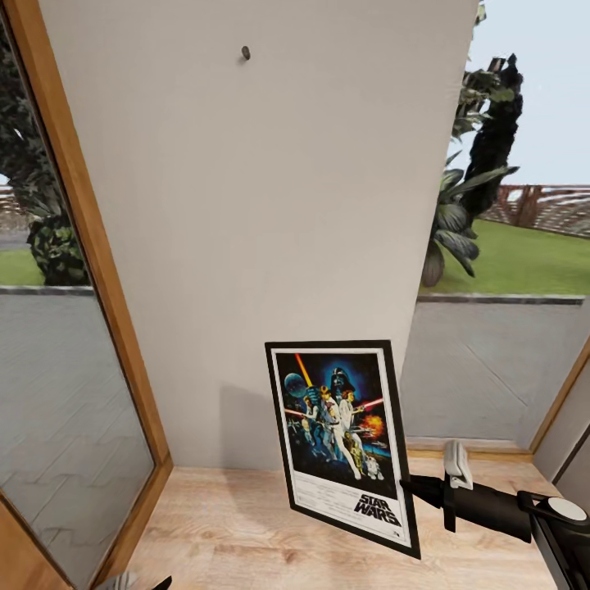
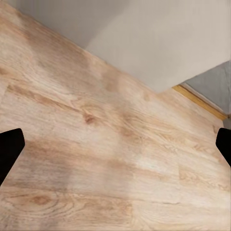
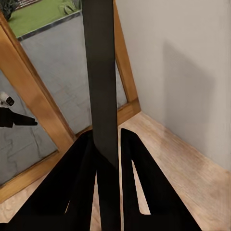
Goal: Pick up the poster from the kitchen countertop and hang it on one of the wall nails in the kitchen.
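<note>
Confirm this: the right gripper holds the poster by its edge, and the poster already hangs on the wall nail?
Not quite. The right gripper does hold the poster by its edge, but the head view shows it held low near the floor, well below the wall nail, not hanging on it.

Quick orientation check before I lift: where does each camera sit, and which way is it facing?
Head view: from the head, facing the grey wall, nail high up; right hand holds the poster.
Left wrist view: on the left arm, looking down at the wooden floor; left hand tips open.
Right wrist view: on the right arm, along fingers clamping the poster's edge.
All three share wall and floor.
</note>
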